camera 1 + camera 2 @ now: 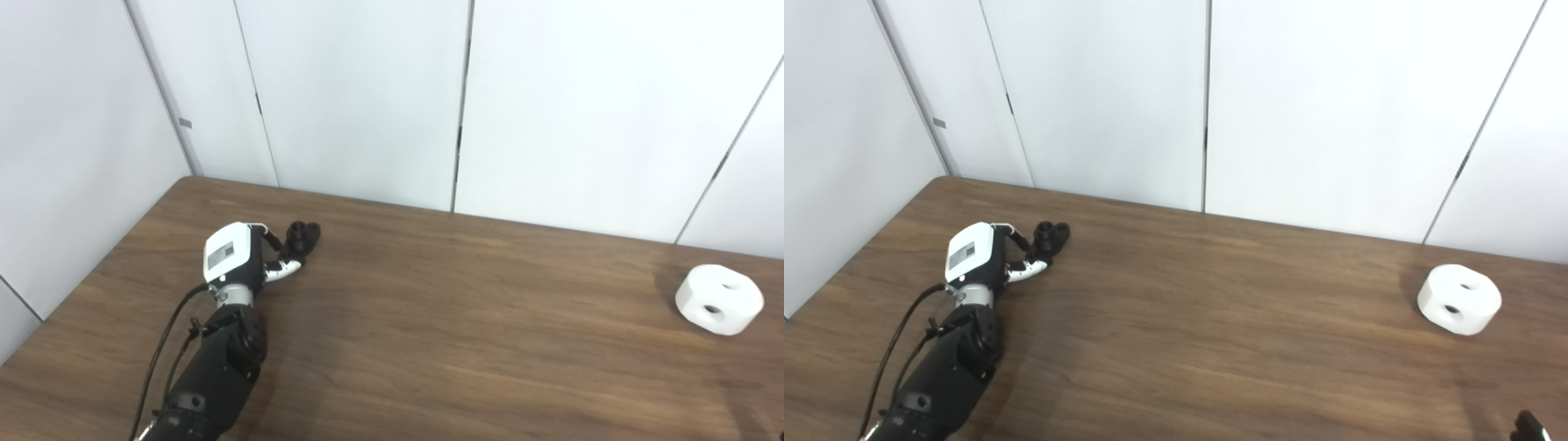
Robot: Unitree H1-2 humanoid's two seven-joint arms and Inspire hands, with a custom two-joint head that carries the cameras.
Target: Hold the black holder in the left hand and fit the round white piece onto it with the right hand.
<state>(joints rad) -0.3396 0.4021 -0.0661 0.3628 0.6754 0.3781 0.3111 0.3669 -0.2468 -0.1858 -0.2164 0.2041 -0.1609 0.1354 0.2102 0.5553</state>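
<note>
So the left robot hand [248, 257] is way over on the left side of the counter [429, 318], with its fingers [283, 270] curled toward the black holder [303, 236]. The holder sits just past the fingertips, on the far-right side of the hand, touching or very nearly so. It's hard to call whether the hand actually has it pinched or is just reaching around it, since the dark fingers blend into the dark part. The holder looks to be resting on the counter, not lifted, with its two round sockets facing up.

The relation that matters: taking the black holder as the landmark, the round white piece [719, 299] is well apart from it, way off to the right and a bit nearer the robot, close to the right end of the counter. It lies flat with two holes showing. Nothing is touching it.

The right robot hand [1528, 425] barely pokes into the right eye view at the bottom corner, just a dark tip, so there's no telling if it's spread or clenched. It sits nearer the robot than the white piece and is clearly the closer hand to it, so its reach would probably go forward and slightly left.
</note>
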